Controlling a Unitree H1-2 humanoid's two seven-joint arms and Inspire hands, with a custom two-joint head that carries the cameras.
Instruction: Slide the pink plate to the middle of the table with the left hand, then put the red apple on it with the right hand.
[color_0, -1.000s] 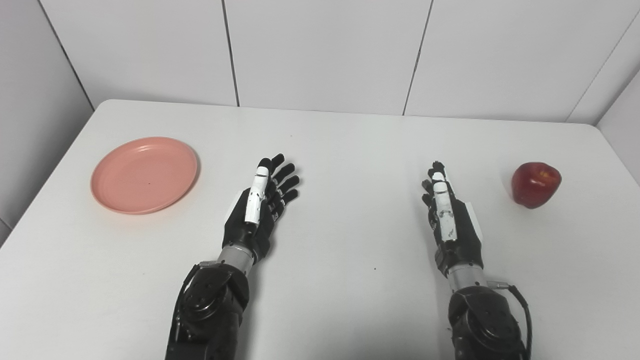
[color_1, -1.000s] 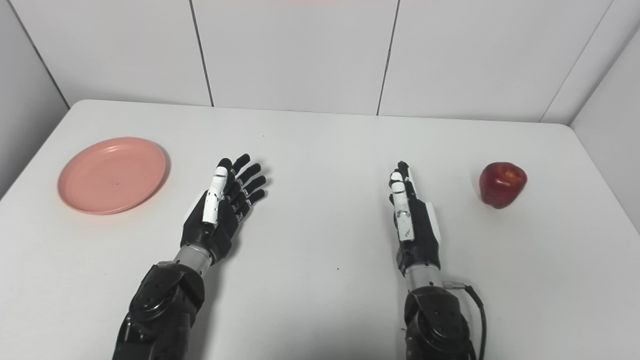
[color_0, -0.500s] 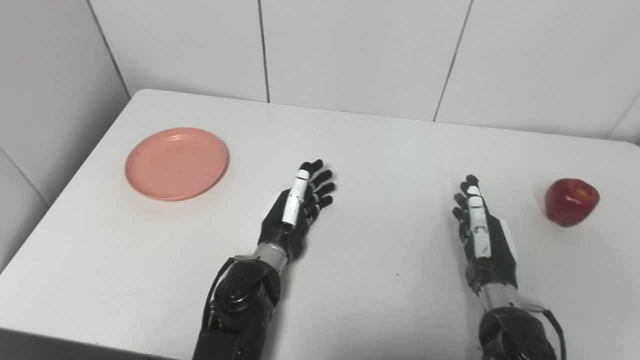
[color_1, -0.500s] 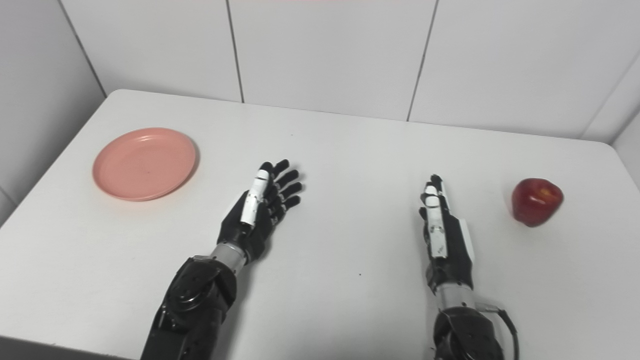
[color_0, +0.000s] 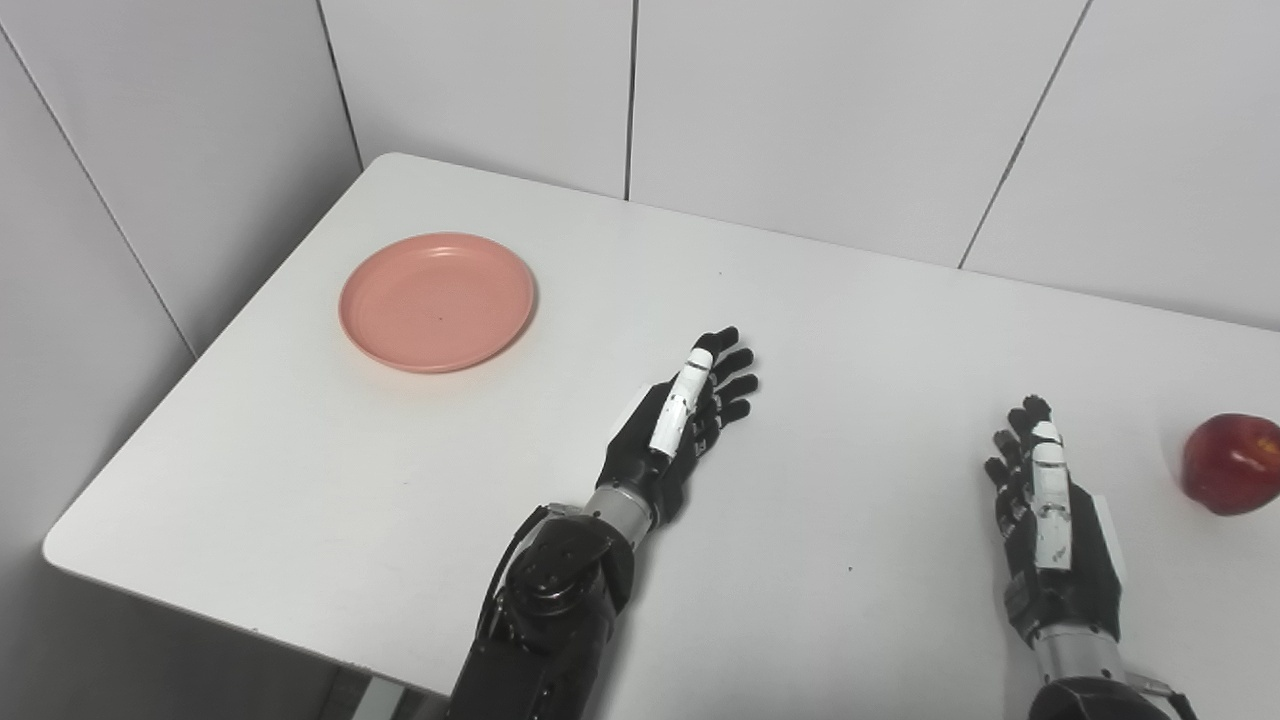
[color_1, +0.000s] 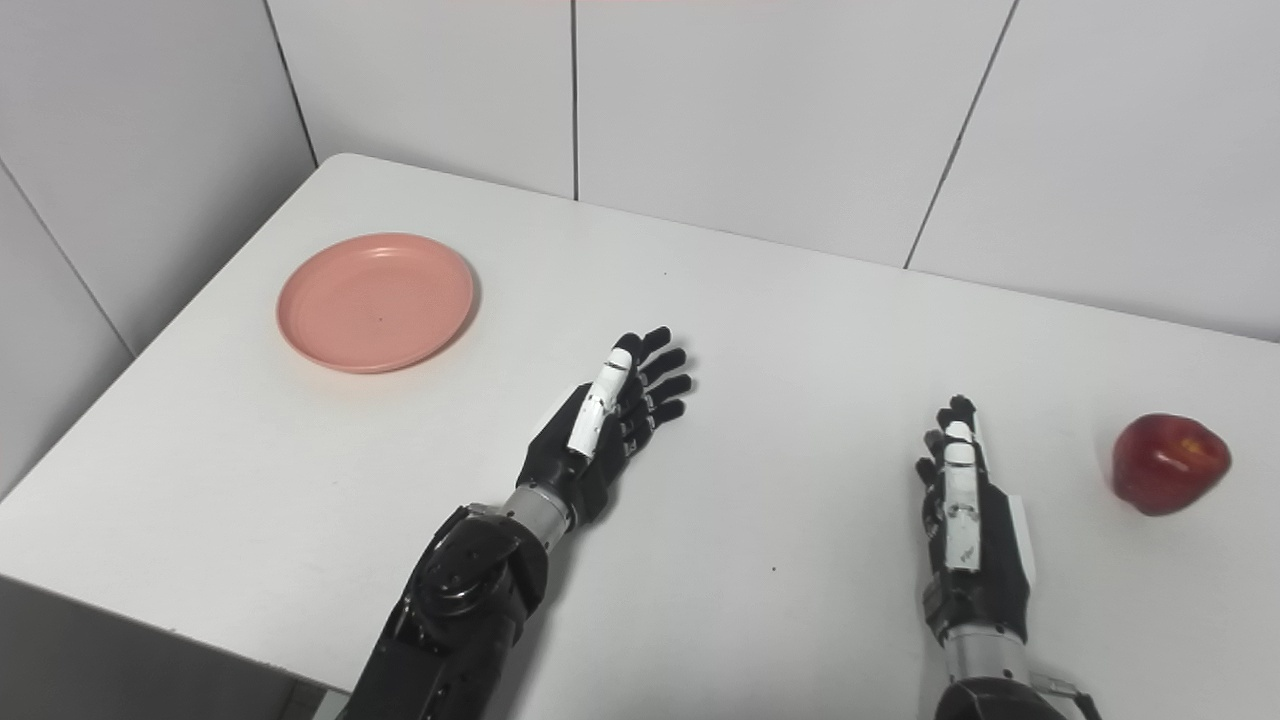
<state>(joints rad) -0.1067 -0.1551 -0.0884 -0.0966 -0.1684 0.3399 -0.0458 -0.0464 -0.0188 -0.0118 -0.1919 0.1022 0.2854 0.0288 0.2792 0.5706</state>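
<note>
Plate (color_1: 376, 301) pink, round, lying flat near the far left corner of the table (color_1: 780, 330); nothing on it; not yet at the middle of the table.
Apple (color_1: 1168, 463) red, resting on the table close to the right edge, roughly level with the right hand; nothing touching it; well apart from the plate.
Left hand (color_1: 604, 425) over the middle of the table, about midway between the front edge and the far one; fingers (color_1: 668, 385) stretched out and spread apart, pointing toward the far right; holding nothing; well apart from the plate, which lies to its far left.
Right hand (color_1: 968, 525) about midway between the front and far edges, right of centre; seen edge-on, fingers extended and pointing toward the far edge, close alongside one another; holding nothing; near the apple but clear of it, apple to its right.
Whether either hand rests on the surface or hangs just above it, cannot tell.
Both forearms entering from the front edge; table white, set into a corner of grey panelled wall (color_1: 760, 100).
</note>
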